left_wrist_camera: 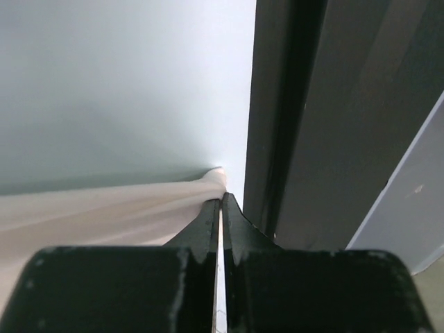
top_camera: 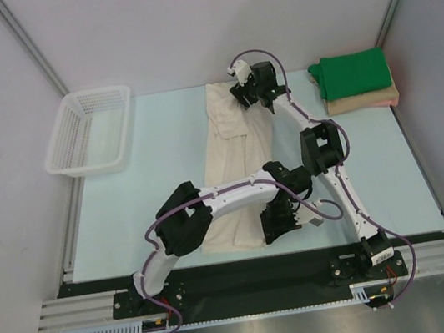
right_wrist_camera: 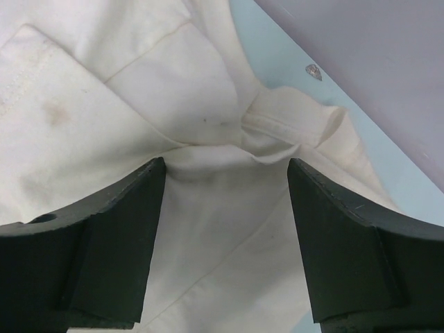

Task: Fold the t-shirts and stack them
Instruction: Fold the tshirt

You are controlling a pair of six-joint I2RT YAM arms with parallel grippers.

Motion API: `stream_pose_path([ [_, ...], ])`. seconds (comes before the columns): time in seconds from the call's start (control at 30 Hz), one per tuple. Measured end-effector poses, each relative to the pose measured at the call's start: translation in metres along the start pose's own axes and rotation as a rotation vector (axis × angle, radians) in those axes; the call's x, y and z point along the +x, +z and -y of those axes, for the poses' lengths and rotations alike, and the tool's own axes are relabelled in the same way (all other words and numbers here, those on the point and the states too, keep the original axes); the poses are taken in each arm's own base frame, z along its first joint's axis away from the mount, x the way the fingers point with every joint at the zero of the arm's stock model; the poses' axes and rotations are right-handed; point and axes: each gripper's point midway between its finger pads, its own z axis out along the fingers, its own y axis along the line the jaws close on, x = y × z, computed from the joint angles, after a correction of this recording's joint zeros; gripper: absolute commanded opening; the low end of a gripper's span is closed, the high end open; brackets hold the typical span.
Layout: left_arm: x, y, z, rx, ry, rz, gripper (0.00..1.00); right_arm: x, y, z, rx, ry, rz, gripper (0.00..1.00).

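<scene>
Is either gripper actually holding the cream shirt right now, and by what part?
The left gripper is shut on the cream-white t-shirt, pinching its near right edge. The right gripper is open over bunched cloth, holding nothing.

Bright, even overhead light — soft shadows; wrist views blurry up close.

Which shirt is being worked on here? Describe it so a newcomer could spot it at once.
On the pale blue table, look mid-table, between the white basket at far left and the green t-shirt lying on the peach-tan t-shirt at far right. The cream-white t-shirt lies there as a long strip, the left tool pinching its near end. Unlike those two, it is unstacked.
</scene>
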Motion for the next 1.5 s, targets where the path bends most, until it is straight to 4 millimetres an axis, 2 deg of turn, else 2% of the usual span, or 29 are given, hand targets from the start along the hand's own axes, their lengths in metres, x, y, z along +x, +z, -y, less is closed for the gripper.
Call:
stream_pose_path([
  [0.1,-0.015,0.005,0.002,-0.002,0.020,0.000,0.23,0.001,-0.004,0.005,0.012,0.025,-0.008,0.80],
  [0.17,-0.027,0.007,0.007,-0.009,0.041,0.011,0.31,0.001,-0.012,0.012,0.027,0.040,-0.027,0.81],
  [0.23,-0.039,0.004,0.014,-0.028,0.067,0.028,0.41,-0.001,-0.027,0.020,0.043,0.056,-0.052,0.82],
  [0.27,-0.045,0.001,0.017,-0.050,0.087,0.037,0.53,-0.007,-0.039,0.027,0.062,0.069,-0.062,0.82],
  [0.3,-0.050,-0.001,0.019,-0.072,0.103,0.047,0.71,-0.014,-0.052,0.033,0.077,0.078,-0.069,0.82],
  [0.33,-0.054,-0.004,0.020,-0.104,0.120,0.055,0.73,-0.023,-0.069,0.039,0.094,0.083,-0.072,0.82],
  [0.4,-0.058,-0.018,0.024,-0.173,0.130,0.082,0.73,-0.049,-0.109,0.050,0.128,0.104,-0.063,0.82],
  [0.43,-0.058,-0.026,0.027,-0.206,0.139,0.104,0.73,-0.065,-0.135,0.055,0.149,0.123,-0.047,0.81],
  [0.53,-0.048,-0.066,0.031,-0.298,0.127,0.189,0.74,-0.126,-0.227,0.060,0.192,0.209,0.064,0.81],
  [0.63,-0.018,-0.120,0.019,-0.391,0.020,0.323,0.72,-0.163,-0.316,0.038,0.174,0.315,0.175,0.80],
  [0.7,0.011,-0.152,-0.002,-0.452,-0.114,0.409,0.70,-0.166,-0.360,0.013,0.126,0.395,0.226,0.77],
  [0.73,0.028,-0.166,-0.016,-0.475,-0.205,0.456,0.70,-0.154,-0.375,-0.005,0.090,0.450,0.215,0.76],
  [0.8,0.067,-0.187,-0.048,-0.520,-0.417,0.556,0.68,-0.123,-0.388,-0.036,0.015,0.550,0.166,0.76],
  [0.87,0.105,-0.195,-0.076,-0.537,-0.652,0.671,0.67,-0.078,-0.393,-0.073,-0.067,0.688,0.067,0.76],
  [0.93,0.140,-0.193,-0.090,-0.525,-0.858,0.745,0.67,-0.016,-0.387,-0.115,-0.144,0.829,-0.097,0.76],
  [1.0,0.150,-0.185,-0.088,-0.480,-0.960,0.779,0.67,0.045,-0.392,-0.160,-0.202,0.960,-0.303,0.76],
  [1.1,0.140,-0.159,-0.076,-0.345,-1.021,0.806,0.68,0.100,-0.417,-0.215,-0.270,1.085,-0.523,0.77],
  [1.13,0.141,-0.144,-0.071,-0.299,-1.047,0.790,0.69,0.109,-0.426,-0.229,-0.287,1.107,-0.569,0.77],
  [1.2,0.149,-0.110,-0.061,-0.224,-1.110,0.735,0.73,0.113,-0.438,-0.251,-0.332,1.137,-0.616,0.77],
  [1.33,0.176,-0.048,-0.036,-0.112,-1.249,0.593,0.71,0.108,-0.444,-0.275,-0.387,1.154,-0.672,0.77],
  [1.4,0.182,-0.032,-0.026,-0.069,-1.296,0.558,0.68,0.111,-0.444,-0.284,-0.393,1.176,-0.717,0.76],
  [1.5,0.182,-0.023,-0.024,-0.034,-1.328,0.552,0.69,0.121,-0.446,-0.303,-0.400,1.212,-0.800,0.75],
])
